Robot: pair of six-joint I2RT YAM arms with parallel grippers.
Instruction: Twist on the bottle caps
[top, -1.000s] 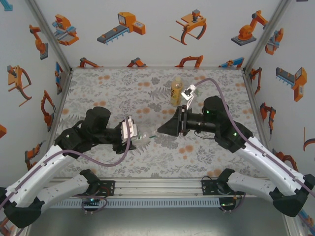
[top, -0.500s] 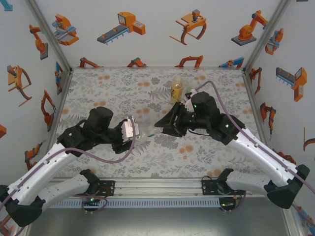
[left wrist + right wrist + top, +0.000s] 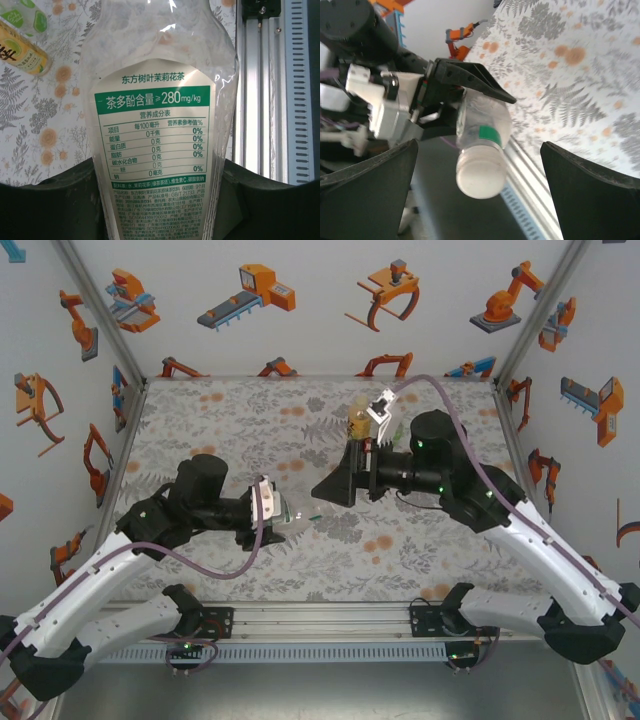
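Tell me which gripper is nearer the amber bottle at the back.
Right. The right gripper, open, is just in front of the amber bottle; the left gripper, shut on the clear bottle, is farther forward-left.

Logged the bench [image 3: 220, 430] as covered by a pale cloth printed with grey ferns and orange blossoms, same print seen in the left wrist view [image 3: 40, 125] and the right wrist view [image 3: 580, 65]. Noted a metal rail [image 3: 320, 618] along its near edge. Found one amber bottle [image 3: 355, 423] standing upright on the cloth toward the far edge, right of centre, yellow label showing. Caught it again at the upper left of the left wrist view [image 3: 22, 52].
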